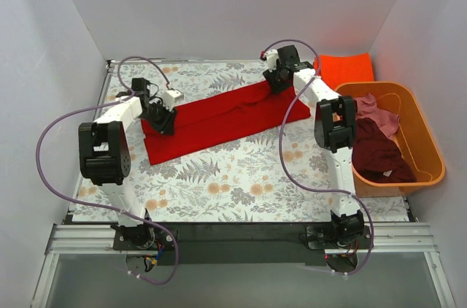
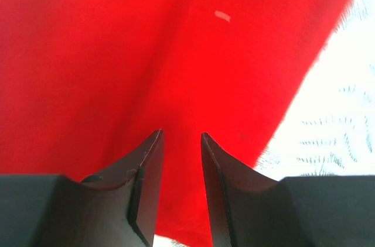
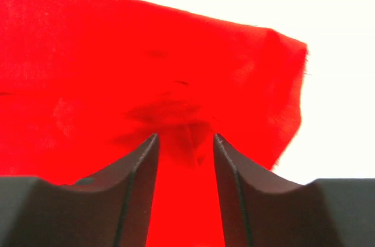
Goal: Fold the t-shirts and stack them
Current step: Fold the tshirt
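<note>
Top cam: fixed, high, behind the arm bases (image 1: 135, 236), tilted down and forward. It is wide and far, with the whole table (image 1: 233, 169) in frame.
Left wrist cam: mounted just behind the left fingers (image 2: 140, 194), looking along them, very close to the bright red t-shirt (image 1: 219, 118). Cloth nearly fills the frame, with a strip of table at right.
Right wrist cam: same mount, right fingers (image 3: 135, 194) at the bottom, equally close, on a corner of the shirt. Background is blown out white.
Overlap: all three see that shirt. The wrist cams sit at its opposite ends in the top view.
</note>
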You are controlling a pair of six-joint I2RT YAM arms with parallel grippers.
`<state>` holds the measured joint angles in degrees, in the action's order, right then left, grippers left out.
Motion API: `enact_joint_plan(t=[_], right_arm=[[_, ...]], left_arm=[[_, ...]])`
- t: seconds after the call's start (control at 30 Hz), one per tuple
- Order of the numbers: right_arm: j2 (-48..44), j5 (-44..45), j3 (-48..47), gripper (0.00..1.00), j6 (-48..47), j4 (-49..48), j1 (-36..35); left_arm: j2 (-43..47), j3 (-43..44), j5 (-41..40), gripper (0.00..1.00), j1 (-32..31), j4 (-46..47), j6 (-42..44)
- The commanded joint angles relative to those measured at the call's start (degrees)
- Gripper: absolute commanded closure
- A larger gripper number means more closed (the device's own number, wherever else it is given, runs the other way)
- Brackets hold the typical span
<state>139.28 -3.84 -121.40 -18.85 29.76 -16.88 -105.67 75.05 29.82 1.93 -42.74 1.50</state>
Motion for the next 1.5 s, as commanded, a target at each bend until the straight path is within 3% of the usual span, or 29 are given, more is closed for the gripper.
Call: enact_joint_plan(t=[0.0,0.2,0.43,0.53,0.63,0.67,0.77,0.87,0.97,1.07,1.17,1.47], right_arm=[[-10.60,4.28,2.48,0.50,-1.89,-7.52,0.36],[-19.74,-0.64,7.58,0.46,-0.75,-5.68,0.27],[-26.68,-3.19,14.96,0.46,0.66,-0.15,0.89],[-29.59,-4.86,18.74,0.47,1.62,2.67,1.59],[-31.70,-6.62,22.17,0.48,2.33,5.30,3.17],[-32.31,-7.49,23.05,0.49,2.33,5.83,3.96],[-33.90,-8.29,26.91,0.50,2.15,7.07,5.45],[-33.99,-8.99,29.11,0.54,1.80,8.30,5.81],[-33.29,-11.53,29.73,0.59,3.20,8.56,5.81],[-30.75,-12.69,28.51,0.69,4.87,8.48,5.37],[-27.06,-11.90,26.49,0.75,5.93,8.30,4.15],[-14.05,-1.19,17.87,0.90,8.13,8.12,1.77]], left_arm=[[5.12,-3.58,-3.80,0.70,-4.39,-0.16,10.97],[4.16,-10.00,-13.46,0.74,-10.54,6.96,14.49],[3.00,-14.65,-15.59,0.81,-14.93,1.62,17.75],[7.22,-21.59,-13.23,0.82,-20.99,-1.02,17.32],[11.18,-26.61,-9.89,0.83,-31.08,-2.35,11.53],[11.97,-27.23,-7.26,0.83,-37.38,-2.17,9.07],[12.07,-24.96,-1.38,0.83,-50.39,-0.42,-1.13],[9.17,-15.39,5.55,0.83,-55.01,-0.06,-10.97],[9.42,-6.42,9.10,0.82,-53.10,-0.68,-16.17],[13.19,-4.04,13.15,0.80,-48.97,2.13,-19.93],[15.48,-3.50,15.88,0.76,-40.82,4.41,-22.49],[18.04,-5.96,10.88,0.76,-25.69,12.67,-29.53]])
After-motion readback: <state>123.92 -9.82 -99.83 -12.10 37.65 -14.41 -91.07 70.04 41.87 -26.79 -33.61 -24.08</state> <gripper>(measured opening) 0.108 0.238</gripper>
